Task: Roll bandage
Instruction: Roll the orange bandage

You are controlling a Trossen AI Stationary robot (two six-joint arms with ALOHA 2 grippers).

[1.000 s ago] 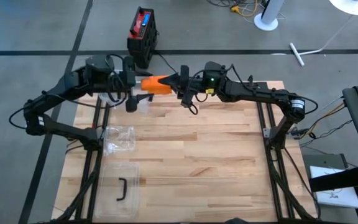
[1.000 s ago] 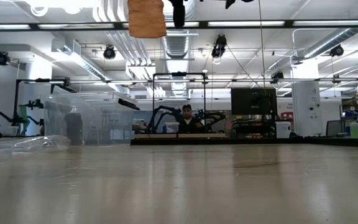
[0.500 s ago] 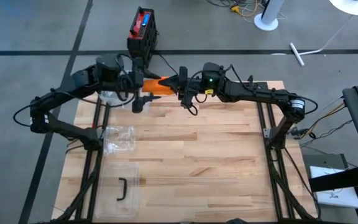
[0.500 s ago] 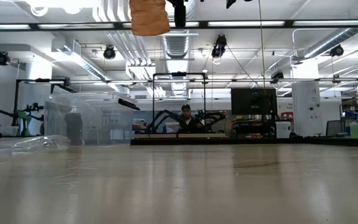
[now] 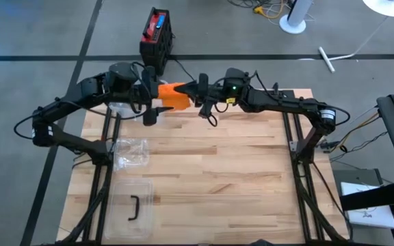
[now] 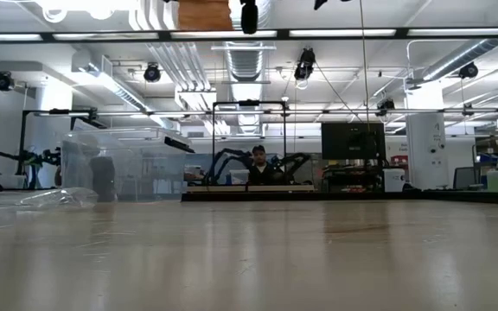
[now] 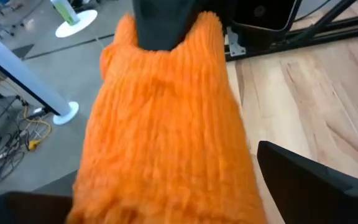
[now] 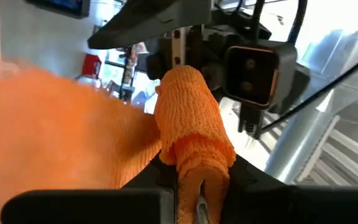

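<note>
Above the far edge of the pale wooden slat table (image 5: 211,164), the orange ribbed-knit elastic bandage (image 5: 174,96) hangs in the air between the two arms. The right gripper (image 5: 198,89) pinches one end of it with fingers pressed together on the fabric, while the left gripper (image 5: 153,93) meets it from the other side with fingers spread wide around the roll. A crumpled clear plastic bag (image 5: 131,152) and a clear plastic box lid with a dark handle (image 5: 130,208) lie on the table's left side, well apart from the bandage

The bandage (image 7: 166,137) is ribbed orange cloth, rough and matt. The surface (image 5: 211,171) is pale wooden planks, slightly glossy. The bag (image 5: 131,153) is clear, crinkled plastic.
</note>
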